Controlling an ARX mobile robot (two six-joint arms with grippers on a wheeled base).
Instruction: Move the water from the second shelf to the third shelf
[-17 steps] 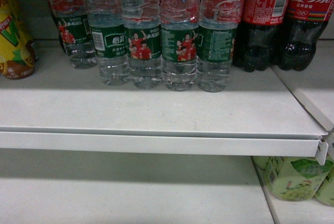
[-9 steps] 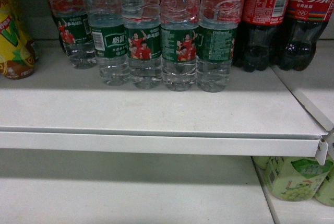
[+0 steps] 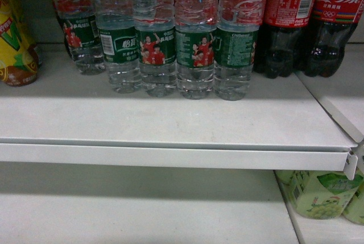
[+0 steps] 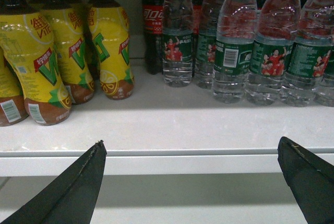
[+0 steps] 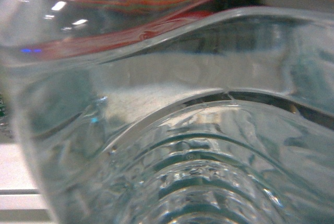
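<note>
The left hand (image 4: pixel 190 182) is spread wide open, its two dark fingers (image 4: pixel 78 187) low at the bottom corners of the left wrist view, just in front of the white shelf (image 4: pixel 172 130) edge and touching nothing. The right hand itself is not in view. Its camera is filled by a clear ribbed water bottle (image 5: pixel 198 145) pressed very close to the lens, so whether that hand is clenched on it cannot be told.

On the shelf (image 3: pixel 170 119) the water bottles (image 3: pixel 196 45) stand upright, long axes vertical, necks up, in a row near the back, shoulder to shoulder and touching. Their green labels face forward, showing athletes in red shirts. One more water bottle (image 3: pixel 77 33) stands a little behind the row at its left end.

Right of the row, just beside it, stand dark cola bottles (image 3: pixel 290 22) with red labels. To the left are yellow drink bottles (image 4: pixel 109 46), also upright. On the shelf below, at the right, sit pale green cartons (image 3: pixel 321 193). The front strip of the upper shelf lies between the left hand and the water.
</note>
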